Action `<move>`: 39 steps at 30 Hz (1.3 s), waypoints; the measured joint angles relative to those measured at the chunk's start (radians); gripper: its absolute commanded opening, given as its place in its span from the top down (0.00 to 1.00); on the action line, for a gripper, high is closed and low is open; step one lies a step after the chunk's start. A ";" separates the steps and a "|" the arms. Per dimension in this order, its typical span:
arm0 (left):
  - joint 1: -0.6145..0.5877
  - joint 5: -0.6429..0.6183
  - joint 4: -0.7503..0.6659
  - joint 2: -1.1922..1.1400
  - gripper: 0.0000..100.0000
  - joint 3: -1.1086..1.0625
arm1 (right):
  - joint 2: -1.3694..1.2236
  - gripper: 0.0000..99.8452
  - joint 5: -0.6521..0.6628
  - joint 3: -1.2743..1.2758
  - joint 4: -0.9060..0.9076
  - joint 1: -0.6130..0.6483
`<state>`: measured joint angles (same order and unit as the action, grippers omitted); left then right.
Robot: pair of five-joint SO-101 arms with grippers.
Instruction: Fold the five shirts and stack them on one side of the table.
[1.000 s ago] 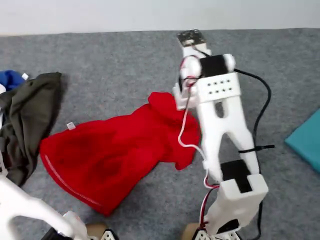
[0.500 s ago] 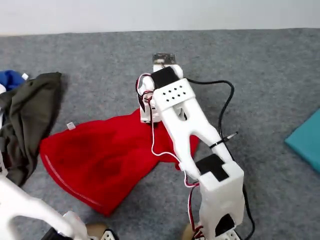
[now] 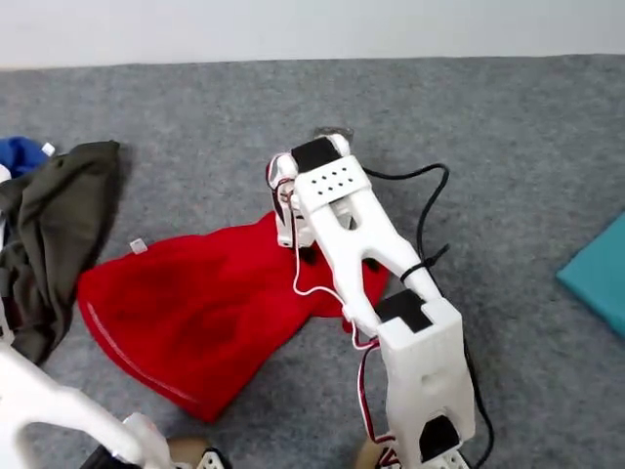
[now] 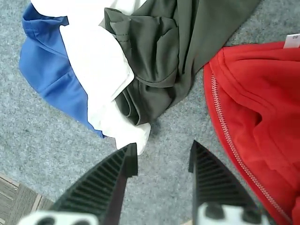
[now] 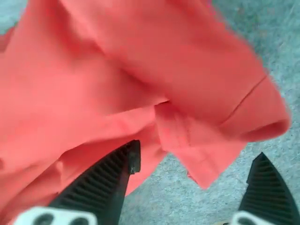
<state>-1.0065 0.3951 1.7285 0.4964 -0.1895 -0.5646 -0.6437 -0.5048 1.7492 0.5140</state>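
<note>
Because the red shirt [image 3: 195, 313] lies by itself in the middle of the table [image 3: 195, 107], rumpled and not yet folded, we take it to be the garment now being worked on, set apart so that it can be flattened. Its body spreads toward the left, and one sleeve [image 5: 211, 93] is bunched at the right end.

The right gripper [image 5: 197, 157] hangs directly above that sleeve with its jaws spread wide. A fold of red cloth lies between them and nothing is pinched. We cannot tell whether the tips touch the fabric. We judge that this stance prepares a grasp of the sleeve, either to draw it out or to lay it over.

The left gripper [image 4: 163, 149] is also spread and holds nothing. It hovers over bare table between the hem of the red shirt and the pile on the left, so both are within reach.

In that pile an olive shirt [image 4: 159, 61] lies over a white shirt [image 4: 93, 56], which in turn lies over a blue shirt [image 4: 47, 61]. All three are crumpled and touching. A teal shirt [image 3: 601, 274] lies at the right edge, well apart from the others.
</note>
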 measured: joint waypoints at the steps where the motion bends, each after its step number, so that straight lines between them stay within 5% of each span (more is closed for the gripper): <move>1: 0.000 0.000 0.000 0.000 0.81 0.000 | -0.005 0.63 0.000 0.000 0.000 -0.005; 11: 0.000 0.000 0.000 0.000 0.81 -0.014 | -0.069 0.66 0.000 0.000 0.000 -0.064; 19: 0.000 0.000 0.000 0.000 0.81 -0.052 | -0.084 0.99 0.009 0.000 0.000 -0.101; 39: 0.044 0.000 0.000 0.005 0.81 -0.052 | 0.163 0.99 0.417 0.011 0.000 -0.301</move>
<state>-0.9620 0.3951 1.7285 0.5010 -0.2417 -0.4020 -0.2263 -0.4941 1.7492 0.2133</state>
